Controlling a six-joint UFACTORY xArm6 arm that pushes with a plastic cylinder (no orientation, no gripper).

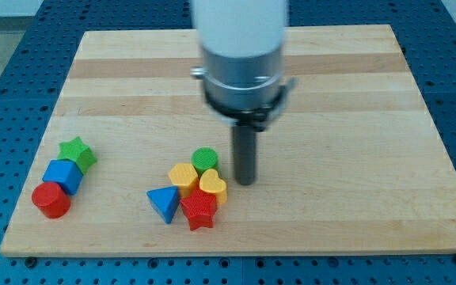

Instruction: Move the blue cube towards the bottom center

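Observation:
The blue cube sits near the board's left edge, low in the view, between a green star above it and a red cylinder below it; all three touch. My tip rests on the board right of centre, far to the right of the blue cube. It stands just right of a cluster of blocks: a green cylinder, a yellow heart, a yellow hexagon, a red star and a blue triangle.
The wooden board lies on a blue surface. The arm's white and grey body hangs over the board's upper middle.

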